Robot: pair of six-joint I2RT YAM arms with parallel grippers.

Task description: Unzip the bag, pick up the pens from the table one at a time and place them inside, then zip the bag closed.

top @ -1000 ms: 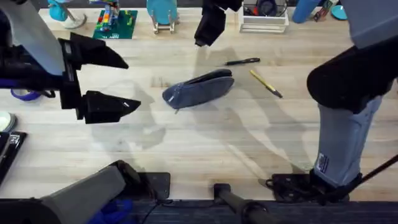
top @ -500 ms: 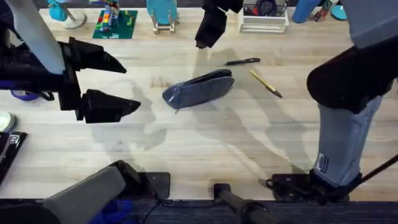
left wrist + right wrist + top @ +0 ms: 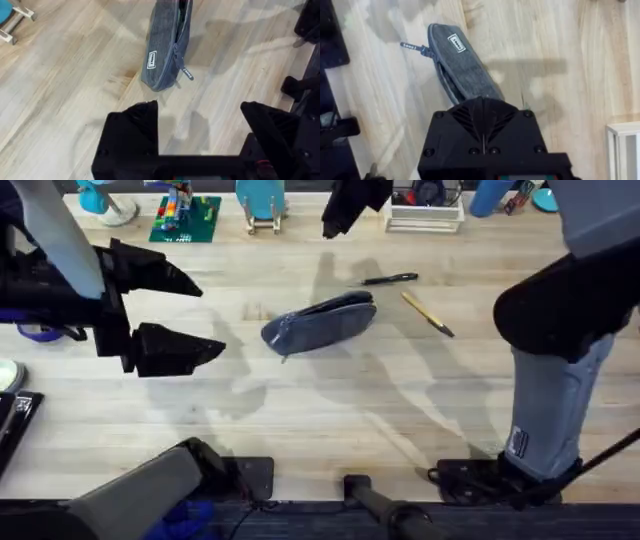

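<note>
The blue-grey bag point(image 3: 320, 323) lies on the table point(image 3: 330, 415) at mid-field, its metal pull point(image 3: 186, 73) at the end nearest my left gripper. A dark gap runs along its zipper. The black pen point(image 3: 390, 279) lies just beyond the bag, and the yellow pen point(image 3: 428, 314) lies to its right. My left gripper point(image 3: 212, 317) hovers open left of the bag, holding nothing; the left wrist view shows it point(image 3: 200, 125) short of the pull. My right gripper point(image 3: 345, 210) hangs high over the far edge, shut and empty, looking down on the bag point(image 3: 465, 70).
Along the far edge stand a green plate with toy bricks point(image 3: 185, 218), a teal stand point(image 3: 260, 202) and a white tray point(image 3: 425, 215). The right arm's grey column point(image 3: 550, 415) rises at the near right. A blue ring point(image 3: 40, 332) lies at the left edge.
My right gripper has closed. The left gripper, bag and pens have stayed put.
</note>
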